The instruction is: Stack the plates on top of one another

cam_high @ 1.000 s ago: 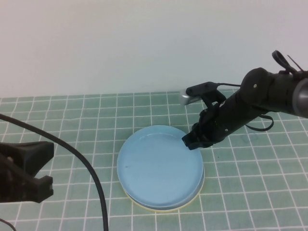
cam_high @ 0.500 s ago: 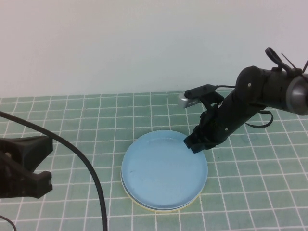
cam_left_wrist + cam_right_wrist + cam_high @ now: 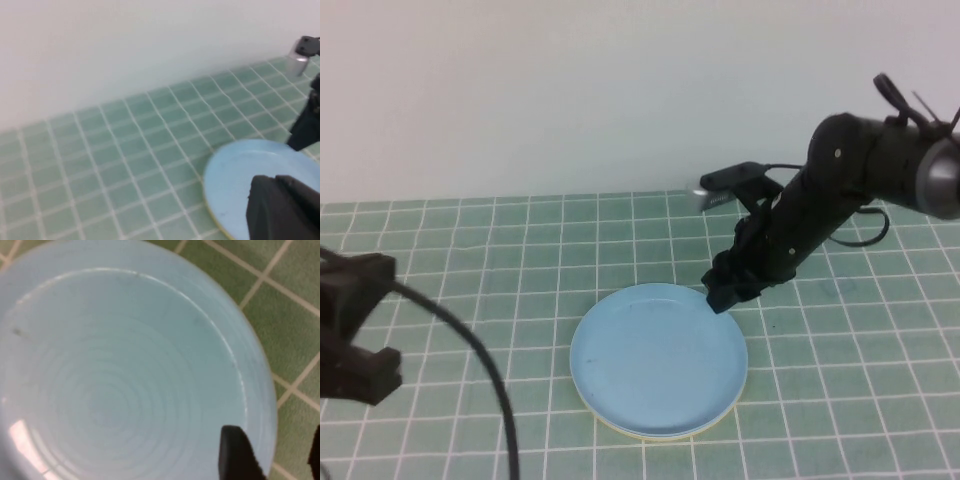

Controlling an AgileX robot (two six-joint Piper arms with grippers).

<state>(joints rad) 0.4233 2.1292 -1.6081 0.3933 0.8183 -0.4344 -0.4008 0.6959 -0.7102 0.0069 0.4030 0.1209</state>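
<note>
Seemingly near done, the light blue plate [image 3: 658, 358] lies flat atop a yellow plate [image 3: 620, 423] just below the right gripper [image 3: 725, 293], whose fingers stand apart holding nothing, while the left gripper [image 3: 355, 350] moves away shut, well off to the side.

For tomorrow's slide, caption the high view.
Right gripper, jaws open, at the blue plate's far rim atop the stack; left gripper moving away.
</note>
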